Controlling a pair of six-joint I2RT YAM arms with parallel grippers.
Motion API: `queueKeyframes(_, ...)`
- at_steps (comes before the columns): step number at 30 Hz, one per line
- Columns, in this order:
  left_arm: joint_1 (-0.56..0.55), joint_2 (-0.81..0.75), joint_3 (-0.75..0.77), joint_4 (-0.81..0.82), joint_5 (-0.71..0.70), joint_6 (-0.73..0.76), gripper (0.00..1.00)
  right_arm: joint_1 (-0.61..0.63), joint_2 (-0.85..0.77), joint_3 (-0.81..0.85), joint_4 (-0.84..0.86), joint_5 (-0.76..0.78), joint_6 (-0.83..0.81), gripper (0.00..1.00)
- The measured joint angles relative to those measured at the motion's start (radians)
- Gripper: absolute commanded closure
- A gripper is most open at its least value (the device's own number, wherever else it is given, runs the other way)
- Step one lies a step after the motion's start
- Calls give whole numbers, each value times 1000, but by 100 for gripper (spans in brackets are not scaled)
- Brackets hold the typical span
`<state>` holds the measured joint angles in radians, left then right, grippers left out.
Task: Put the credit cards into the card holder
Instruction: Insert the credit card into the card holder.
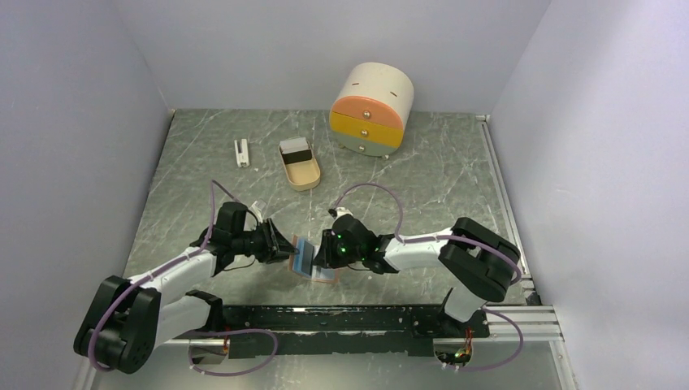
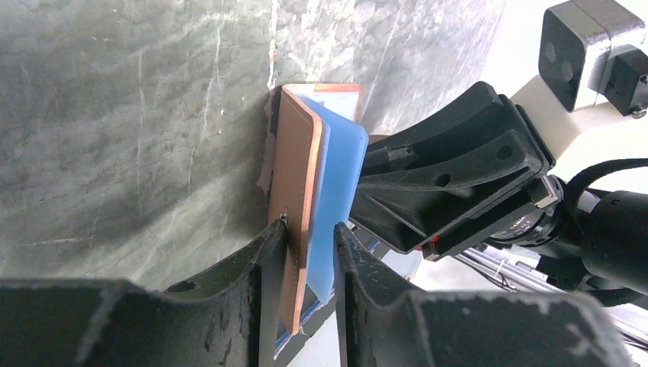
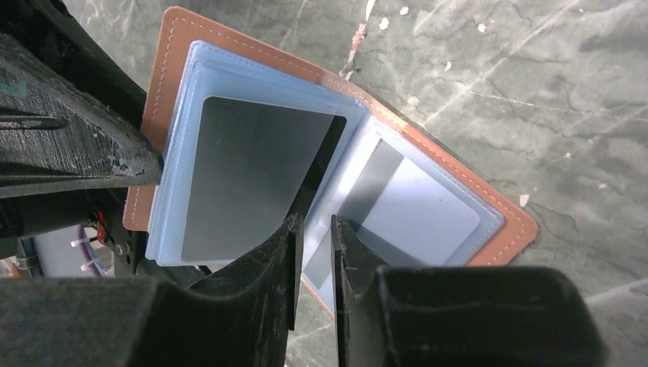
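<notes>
Close by, mid-table, just ahead of the arm bases: the card holder [image 2: 294, 168], open like a book, other half down on the table [image 1: 431, 187]. Stands up by one tan-brown flap and a blue leaf, in the narrow pinch of the left gripper [image 2: 309, 229]. Keep that flap still and upright.

Right gripper [image 3: 315, 225] down to a thin slit; hard to tell whether gripping the dark card [image 3: 325, 149] or not. Slide it in straight and flat, next to the grey card [image 3: 244, 176] (no bending, no poking the clear pocket).

Farther back: beige tray [image 1: 309, 184], white block [image 1: 241, 152], round drawer box [image 1: 372, 110].

No words to read anywhere; tiny print on the right arm too blurry.
</notes>
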<state>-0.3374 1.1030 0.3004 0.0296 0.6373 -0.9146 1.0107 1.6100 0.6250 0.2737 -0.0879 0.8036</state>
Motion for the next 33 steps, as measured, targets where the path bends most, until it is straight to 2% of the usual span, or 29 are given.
queueKeyframes(13, 0, -31, 3, -9, 11, 2, 60, 0, 50, 17, 60, -28, -1, 77)
queueKeyframes(20, 0, -45, 6, -5, 14, 2, 69, -2, 51, 16, 65, -29, -1, 77)
queueKeyframes(30, 0, -9, 13, 0, 21, 16, 71, -3, 51, 6, 81, -32, 0, 77)
queueKeyframes(33, 0, 1, 23, -3, 21, 26, 79, -3, 51, 2, 89, -33, 0, 77)
